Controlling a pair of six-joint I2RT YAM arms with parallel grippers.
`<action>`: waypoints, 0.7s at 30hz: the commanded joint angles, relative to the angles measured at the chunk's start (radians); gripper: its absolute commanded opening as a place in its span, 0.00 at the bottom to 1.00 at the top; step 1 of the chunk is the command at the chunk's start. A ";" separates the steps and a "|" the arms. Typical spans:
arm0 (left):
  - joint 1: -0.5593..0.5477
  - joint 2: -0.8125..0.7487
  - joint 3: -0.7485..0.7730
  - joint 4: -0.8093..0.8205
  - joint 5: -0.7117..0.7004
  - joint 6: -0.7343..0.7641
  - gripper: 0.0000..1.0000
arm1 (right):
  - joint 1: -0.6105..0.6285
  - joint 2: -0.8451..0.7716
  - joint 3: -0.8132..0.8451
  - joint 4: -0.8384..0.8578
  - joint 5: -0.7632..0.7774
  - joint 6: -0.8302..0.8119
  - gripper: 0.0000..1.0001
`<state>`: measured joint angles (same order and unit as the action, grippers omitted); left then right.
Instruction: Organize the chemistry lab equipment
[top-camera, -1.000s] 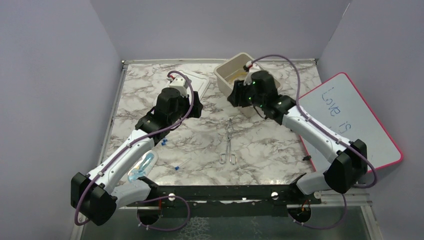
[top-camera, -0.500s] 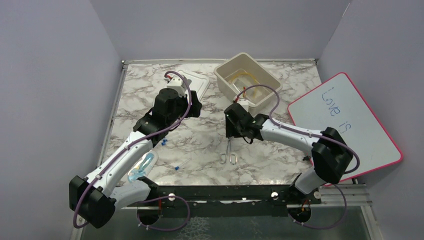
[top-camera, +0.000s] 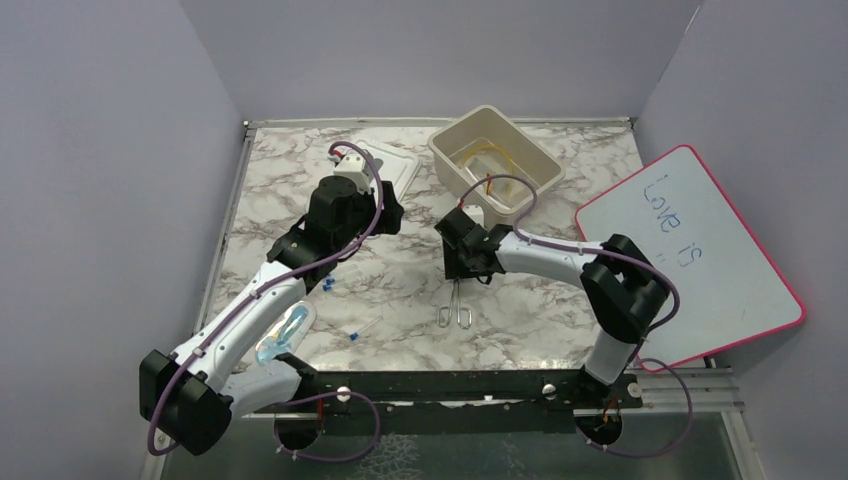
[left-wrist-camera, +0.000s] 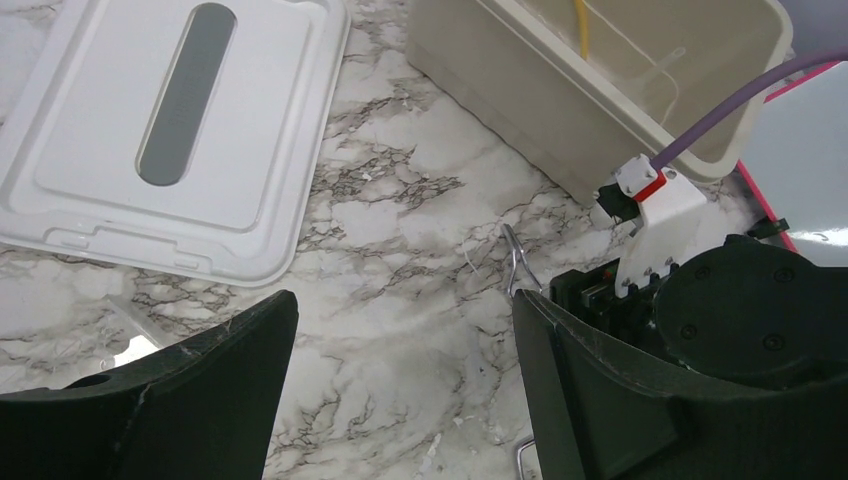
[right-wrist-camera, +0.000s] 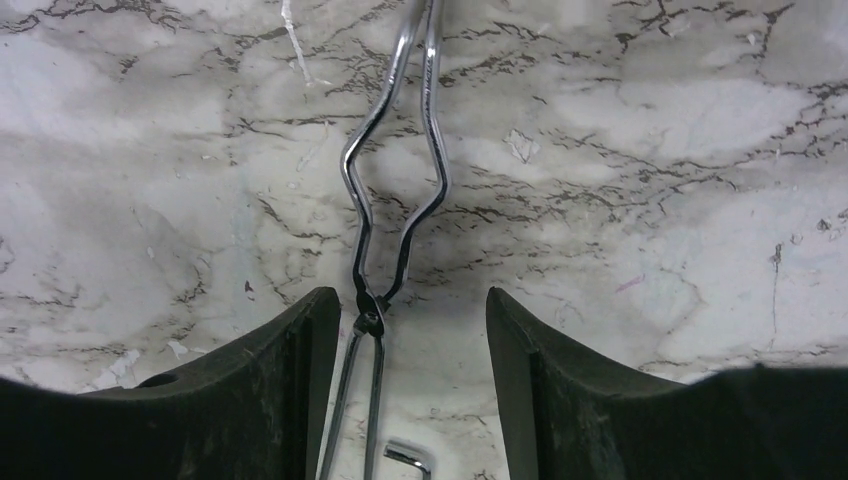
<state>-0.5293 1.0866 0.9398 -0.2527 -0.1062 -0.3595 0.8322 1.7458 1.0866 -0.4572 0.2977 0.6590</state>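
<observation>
One pair of tongs (right-wrist-camera: 370, 322) flat on the bench (right-wrist-camera: 650, 150), pivot inside my right claw (right-wrist-camera: 404, 325), spread wide, one tubing coil (top-camera: 487, 160) in the one bin (top-camera: 522, 136) beyond it, left claw (left-wrist-camera: 405, 315) wide too, a second ago my right claw hung at that bin.

Marble-veined tabletop (top-camera: 545, 305) between plain lavender walls (top-camera: 100, 150) — pink-edged whiteboard (top-camera: 720, 270) along the right side.
</observation>
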 joint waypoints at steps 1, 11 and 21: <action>0.008 0.012 0.000 0.017 0.013 -0.012 0.81 | 0.005 0.049 0.054 0.002 0.001 -0.010 0.58; 0.009 0.007 -0.003 0.015 0.002 -0.010 0.82 | 0.004 0.101 0.079 -0.005 -0.001 0.002 0.39; 0.011 0.003 -0.001 0.016 0.008 -0.007 0.82 | 0.004 0.147 0.101 0.019 0.016 -0.041 0.28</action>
<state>-0.5247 1.0988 0.9398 -0.2531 -0.1055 -0.3622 0.8322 1.8519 1.1740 -0.4553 0.2993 0.6388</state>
